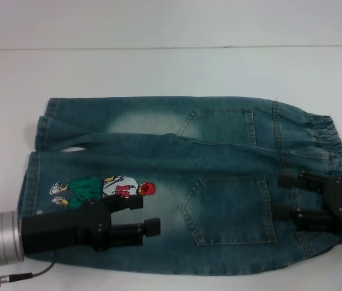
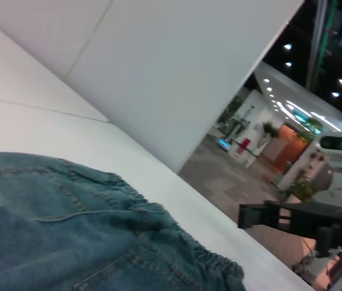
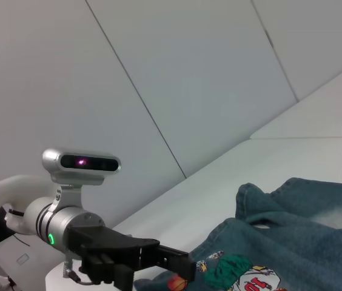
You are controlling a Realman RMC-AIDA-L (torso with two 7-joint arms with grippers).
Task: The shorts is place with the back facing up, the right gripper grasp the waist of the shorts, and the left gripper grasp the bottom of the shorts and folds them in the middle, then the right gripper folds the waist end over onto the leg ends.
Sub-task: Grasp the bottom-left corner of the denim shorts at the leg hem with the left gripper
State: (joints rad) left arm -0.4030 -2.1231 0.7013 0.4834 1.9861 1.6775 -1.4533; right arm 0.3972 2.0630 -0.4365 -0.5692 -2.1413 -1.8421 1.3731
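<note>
— Head view first: where do the shorts (image 1: 177, 182) lie?

— Flat across my bench (image 1: 171, 66), back pockets up, waist of the shorts (image 1: 325, 136) toward the right edge, bottom of the shorts (image 1: 40, 145) toward the left edge.

— And your pincers?

— My left gripper (image 1: 148, 213) hangs over the near leg beside the cartoon print (image 1: 101, 188), fingers spread wide, gripping nothing. My right gripper (image 1: 281, 195) hangs over the near back pocket (image 1: 231, 209) by the waistband, fingers likewise apart and empty.
</note>
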